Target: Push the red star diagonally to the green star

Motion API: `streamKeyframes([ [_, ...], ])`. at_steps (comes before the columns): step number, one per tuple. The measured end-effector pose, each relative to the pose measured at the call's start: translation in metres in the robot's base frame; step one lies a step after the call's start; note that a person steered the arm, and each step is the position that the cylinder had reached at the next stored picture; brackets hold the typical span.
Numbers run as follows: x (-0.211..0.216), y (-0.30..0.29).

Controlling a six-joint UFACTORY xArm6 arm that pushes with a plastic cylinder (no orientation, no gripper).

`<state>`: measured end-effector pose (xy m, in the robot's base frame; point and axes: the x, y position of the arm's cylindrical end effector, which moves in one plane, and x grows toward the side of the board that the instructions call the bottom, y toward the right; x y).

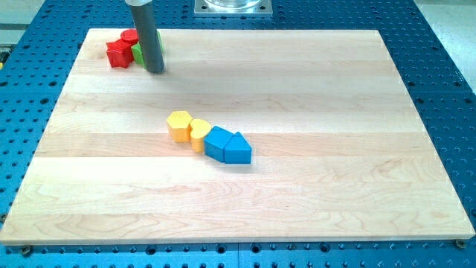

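Note:
A red star (117,54) lies at the top left of the wooden board (312,186). A round red block (130,36) sits just above it. A green block (138,52), mostly hidden by my rod, touches the red star's right side; its shape cannot be made out. My tip (155,70) rests on the board just right of the green block, at the cluster's lower right.
Near the board's middle a row of touching blocks runs down to the right: a yellow hexagon (178,125), a yellow heart-like block (198,133), a blue block (218,141) and a blue pointed block (238,148). A metal mount (233,7) sits above the top edge.

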<state>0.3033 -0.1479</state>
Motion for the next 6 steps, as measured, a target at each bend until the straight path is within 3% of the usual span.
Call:
streamKeyframes([
  [3, 0.004, 0.018],
  [4, -0.071, 0.023],
  [6, -0.095, -0.073],
])
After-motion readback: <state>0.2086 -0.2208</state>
